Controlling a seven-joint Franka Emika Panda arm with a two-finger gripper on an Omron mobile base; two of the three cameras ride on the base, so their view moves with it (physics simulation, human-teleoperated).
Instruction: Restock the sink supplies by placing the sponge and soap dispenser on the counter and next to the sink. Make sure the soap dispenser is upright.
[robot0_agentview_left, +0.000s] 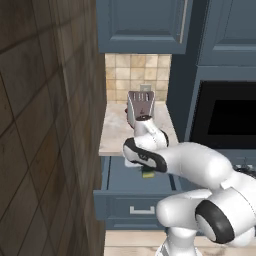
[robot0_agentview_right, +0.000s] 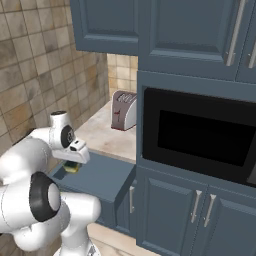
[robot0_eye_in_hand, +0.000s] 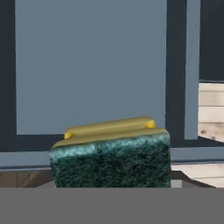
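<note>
Left base view shows our arm (robot0_agentview_left: 200, 170) bent over the open drawer (robot0_agentview_left: 140, 192) below the counter (robot0_agentview_left: 117, 132), toaster (robot0_agentview_left: 141, 106) behind. The sponge (robot0_eye_in_hand: 111, 155) sits right under the hand; the gripper grasps it. We judge the sponge pick-up done; next comes carrying it sinkward.

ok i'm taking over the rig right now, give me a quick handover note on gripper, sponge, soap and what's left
Gripper: reaching down over the open drawer; it is shut on the sponge.
Sponge: directly in front of the hand camera, green scouring side facing it; it is held in the gripper above the drawer, not on the counter.
Soap dispenser and sink: not located from here.
On the counter: a silver toaster.
Done: drawer open, arm holding the sponge.
Left: carry sponge to beside the sink, then place the dispenser upright there.
</note>
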